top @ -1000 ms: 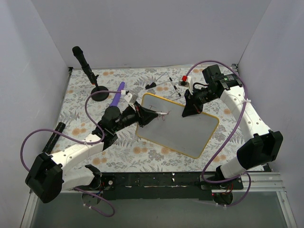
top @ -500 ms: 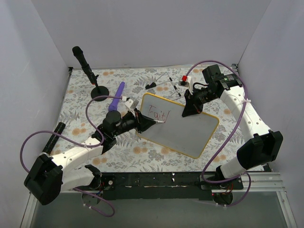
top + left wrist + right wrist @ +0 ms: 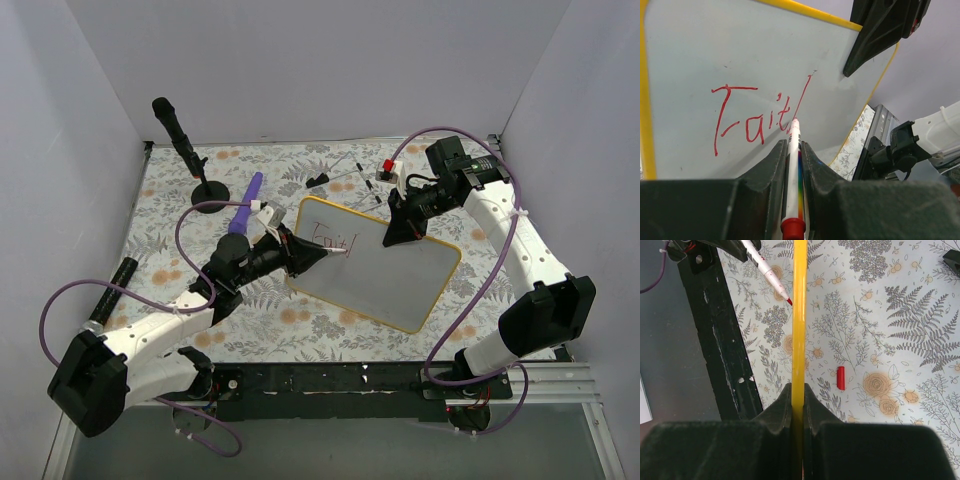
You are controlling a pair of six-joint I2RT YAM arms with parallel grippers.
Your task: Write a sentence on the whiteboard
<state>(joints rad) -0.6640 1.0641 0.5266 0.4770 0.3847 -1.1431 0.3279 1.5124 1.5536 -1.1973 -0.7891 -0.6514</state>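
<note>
Left claw (image 3: 793,147) grips marker (image 3: 793,175) at "Fait" (red lettering (image 3: 752,120)).

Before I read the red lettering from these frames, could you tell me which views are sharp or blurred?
Left wrist view: the sentence is sharp, without glare, on the whiteboard; the left gripper in the foreground is dark and soft. Right wrist view: whiteboard edge-on, no lettering visible, right gripper blurred. Top external view: evenly lit, soft shadows, lettering too small to read.
</note>
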